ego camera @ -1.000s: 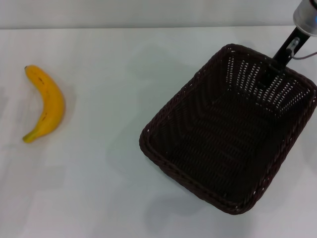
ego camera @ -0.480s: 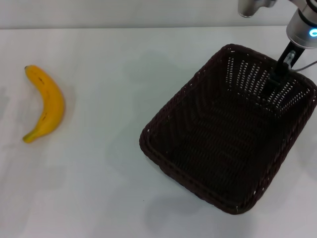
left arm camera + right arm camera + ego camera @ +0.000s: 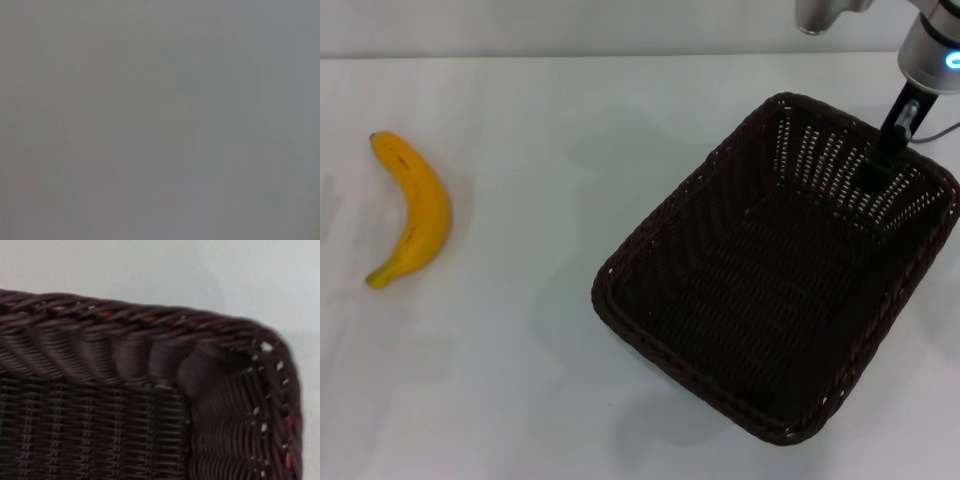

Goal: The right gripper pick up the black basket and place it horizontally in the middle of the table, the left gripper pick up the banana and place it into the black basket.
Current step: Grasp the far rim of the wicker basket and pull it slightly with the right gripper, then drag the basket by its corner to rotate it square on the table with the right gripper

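The black basket (image 3: 770, 290) stands slanted on the right half of the white table (image 3: 570, 150). My right gripper (image 3: 878, 160) comes down from the top right and is shut on the basket's far rim. The right wrist view shows a corner of the basket's braided rim and woven wall (image 3: 125, 405) close up. The banana (image 3: 415, 210) lies alone at the far left of the table, well apart from the basket. My left gripper is out of view; the left wrist view shows only a plain grey surface.
The silver-grey right arm with its blue glowing ring (image 3: 930, 45) hangs over the table's top right corner. The table's far edge (image 3: 620, 55) runs along the top of the head view. White tabletop lies between the banana and the basket.
The basket has shifted a little to the left and toward me with the right gripper on its rim. The banana has not moved.
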Tool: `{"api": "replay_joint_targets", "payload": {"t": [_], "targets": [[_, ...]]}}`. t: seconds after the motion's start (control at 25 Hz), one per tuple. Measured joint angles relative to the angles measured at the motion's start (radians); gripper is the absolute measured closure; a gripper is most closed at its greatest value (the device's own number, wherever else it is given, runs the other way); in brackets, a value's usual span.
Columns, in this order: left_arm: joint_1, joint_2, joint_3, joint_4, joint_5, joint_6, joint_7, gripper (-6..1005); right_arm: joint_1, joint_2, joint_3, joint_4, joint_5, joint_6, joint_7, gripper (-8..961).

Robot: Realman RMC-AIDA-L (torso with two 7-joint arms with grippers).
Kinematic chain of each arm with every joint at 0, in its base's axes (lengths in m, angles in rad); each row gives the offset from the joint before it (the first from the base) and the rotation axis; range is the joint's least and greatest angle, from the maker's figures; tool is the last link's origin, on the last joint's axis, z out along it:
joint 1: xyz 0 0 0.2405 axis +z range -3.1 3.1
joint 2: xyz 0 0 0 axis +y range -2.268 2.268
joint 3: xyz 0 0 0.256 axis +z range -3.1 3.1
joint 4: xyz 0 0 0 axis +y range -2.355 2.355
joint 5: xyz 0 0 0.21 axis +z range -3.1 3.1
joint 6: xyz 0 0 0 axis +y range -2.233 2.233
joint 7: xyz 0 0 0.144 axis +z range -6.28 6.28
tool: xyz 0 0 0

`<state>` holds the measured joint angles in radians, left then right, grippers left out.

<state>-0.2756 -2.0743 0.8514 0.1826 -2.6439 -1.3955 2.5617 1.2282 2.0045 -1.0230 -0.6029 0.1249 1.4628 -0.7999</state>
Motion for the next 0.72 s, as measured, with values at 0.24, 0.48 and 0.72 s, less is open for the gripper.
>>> {"api": "replay_joint_targets", "payload": {"t": [0.24,0.48,0.72], "targets": [[-0.001,-0.001,0.0,0.0,0.004,0.0,0.0,135,0.006,0.004,0.009,-0.04,0.005,-0.005,0.019,706],[0.004,-0.001,-0.004,-0.002,0.002,0.002,-0.01,135,0.007,-0.009,0.037,-0.045,0.01,-0.02,0.09,722],[-0.004,0.001,-0.008,0.005,0.001,0.005,-0.035,135,-0.022,-0.055,0.126,-0.047,0.005,0.033,0.2,737]]}}
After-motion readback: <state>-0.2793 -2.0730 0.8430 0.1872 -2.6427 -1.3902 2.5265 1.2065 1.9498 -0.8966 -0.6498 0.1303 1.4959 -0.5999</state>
